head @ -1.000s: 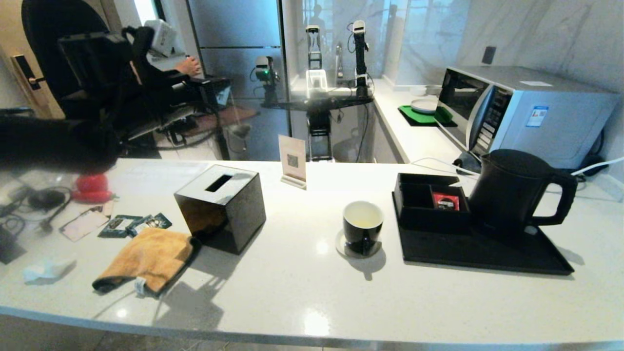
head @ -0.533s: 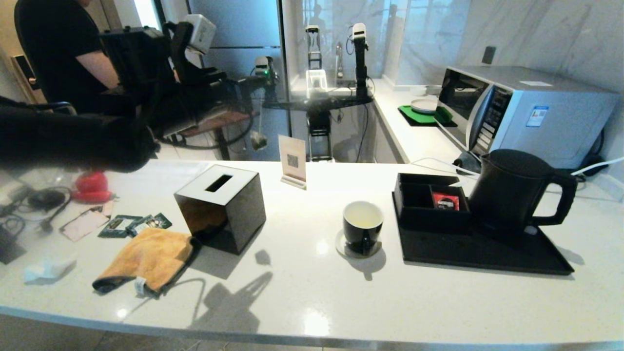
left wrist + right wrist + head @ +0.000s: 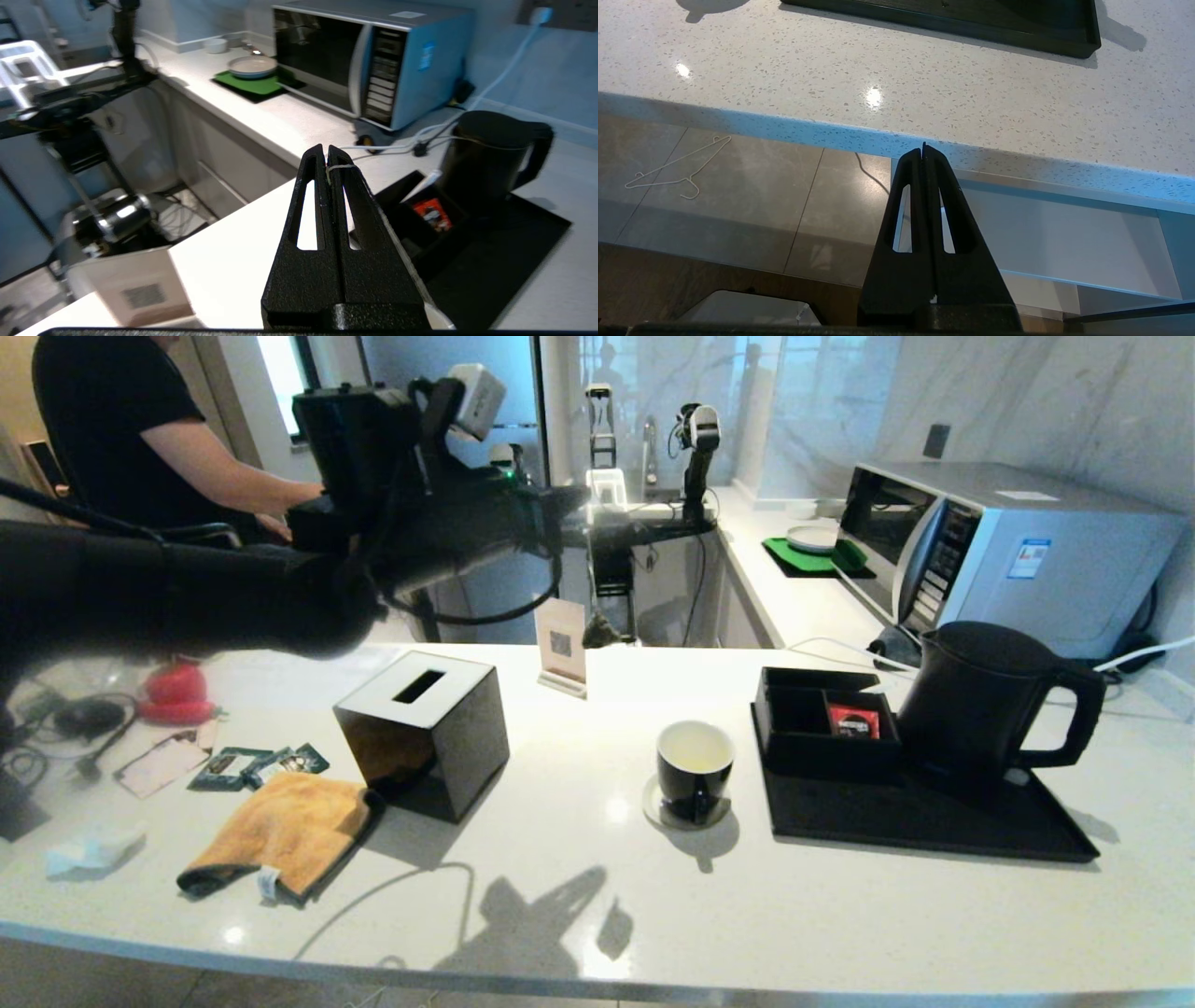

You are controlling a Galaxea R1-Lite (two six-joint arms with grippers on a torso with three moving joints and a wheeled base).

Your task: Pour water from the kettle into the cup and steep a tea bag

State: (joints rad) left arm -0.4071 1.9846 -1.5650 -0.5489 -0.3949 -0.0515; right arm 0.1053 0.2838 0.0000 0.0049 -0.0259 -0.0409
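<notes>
Above counter, left end effector [image 3: 326, 156] pinches string [image 3: 337, 167].

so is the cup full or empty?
Not empty: pale yellowish water lies low in the cup, well under the rim.

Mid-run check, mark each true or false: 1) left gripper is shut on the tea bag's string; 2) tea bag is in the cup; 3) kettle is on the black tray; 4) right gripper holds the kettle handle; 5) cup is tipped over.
1) True. The left gripper is shut on the string of the tea bag.
2) False. The tea bag hangs in the air beside the card stand, well apart from the cup.
3) True. The kettle stands upright on the black tray.
4) False. The right gripper is shut on nothing, low by the counter's front edge.
5) False. The cup stands upright on its saucer.
</notes>
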